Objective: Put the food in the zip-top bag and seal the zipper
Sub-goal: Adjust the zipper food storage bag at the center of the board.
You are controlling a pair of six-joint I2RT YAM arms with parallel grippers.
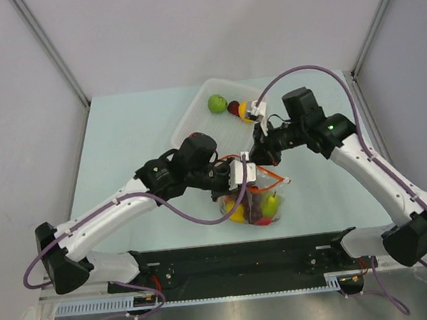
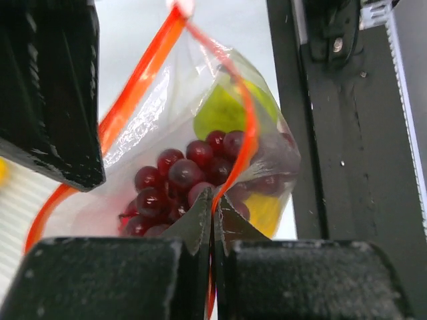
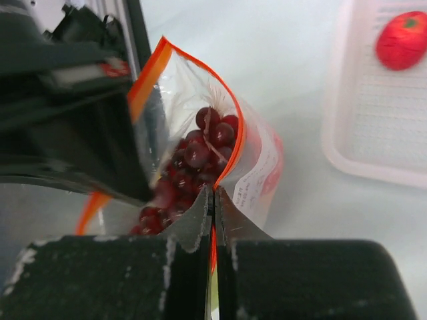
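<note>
Glossy film and fruit against matt black tooling.

The zip-top bag (image 2: 167, 120) is thin clear plastic film, crinkled and shiny with glare; its zipper (image 2: 137, 83) is a smooth orange-red plastic strip. Inside, the grape bunch (image 2: 177, 180) looks like hard, glossy dark-red plastic, the green fruit (image 2: 220, 113) is smoother and duller, and the yellow lemon (image 2: 265, 212) is blurred behind the film. The left gripper (image 2: 213, 203) and right gripper (image 3: 213, 200) have matt black fingers (image 3: 100, 280) with a grainy, scuffed surface. The tray (image 3: 380, 143) is milky translucent plastic with a finely ribbed floor; the red apple (image 3: 403, 40) in it has a satin sheen. The table (image 1: 120, 139) is pale, smooth and matt; the arm shells (image 1: 112, 213) are glossy white plastic.
</note>
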